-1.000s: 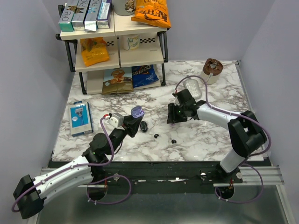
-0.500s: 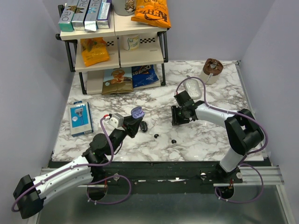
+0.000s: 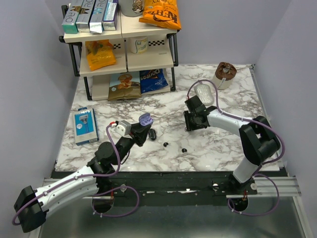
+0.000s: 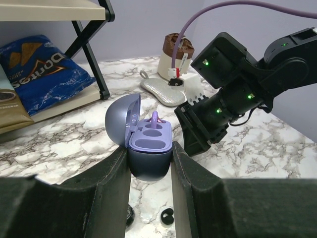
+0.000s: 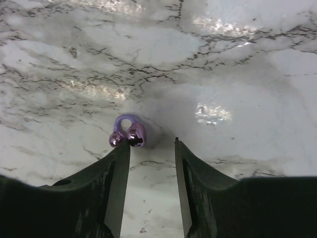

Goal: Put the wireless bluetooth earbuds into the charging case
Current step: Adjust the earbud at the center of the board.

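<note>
**Item 1.** Wireless bluetooth earbuds [image 3: 166,144]: two purple, clip-shaped buds. One sat in the charging case; the other lay loose on the tabletop [image 3: 213,148], well to the right of the case.

**Item 2.** Charging case [image 4: 150,141]: held above the tabletop in your left tool [image 4: 150,166], whose fingers were closed against its two sides. The lid was swung open to the left and the sockets faced up. Its long axis seemed to run outward, the way the fingers pointed.

**Item 3, farthest.** Right tool [image 5: 151,144]: well to the right of the case, about half open and holding nothing. The loose purple bud [image 5: 127,133] lay just beside its left fingertip.

**Status, as judged.** One bud was already in the case and the other lay on the tabletop, so you were at the pick-up step. The next move called for closing the right tool on the loose bud at its fingertips. That bud needed a fine, narrow pinch, and then lowering into an upturned socket.
</note>
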Robot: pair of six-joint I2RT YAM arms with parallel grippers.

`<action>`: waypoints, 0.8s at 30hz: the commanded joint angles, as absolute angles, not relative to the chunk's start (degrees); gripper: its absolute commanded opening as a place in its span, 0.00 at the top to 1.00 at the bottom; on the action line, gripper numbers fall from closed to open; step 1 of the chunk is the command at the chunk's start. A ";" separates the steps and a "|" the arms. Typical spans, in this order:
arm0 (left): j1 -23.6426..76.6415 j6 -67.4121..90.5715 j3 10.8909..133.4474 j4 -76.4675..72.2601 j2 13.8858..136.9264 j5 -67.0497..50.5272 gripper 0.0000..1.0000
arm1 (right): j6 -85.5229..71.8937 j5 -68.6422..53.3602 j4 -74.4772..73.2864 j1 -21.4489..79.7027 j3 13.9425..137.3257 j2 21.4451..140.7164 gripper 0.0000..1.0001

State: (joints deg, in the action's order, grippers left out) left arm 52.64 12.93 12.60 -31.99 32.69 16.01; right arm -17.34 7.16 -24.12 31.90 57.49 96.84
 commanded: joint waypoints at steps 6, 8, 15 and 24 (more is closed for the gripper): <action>53.00 13.62 12.83 -32.87 31.99 16.08 1.00 | -22.58 12.74 -26.98 29.27 59.06 95.37 0.46; 53.09 13.62 12.74 -32.52 31.55 16.17 1.00 | -23.03 12.92 -26.02 29.27 58.27 93.88 0.46; 53.26 13.80 11.87 -33.40 31.11 16.61 1.00 | -28.63 4.93 -24.26 29.44 56.16 88.16 0.42; 53.26 13.80 12.22 -34.54 32.17 16.44 1.00 | -48.23 1.76 -19.69 29.44 51.60 91.23 0.41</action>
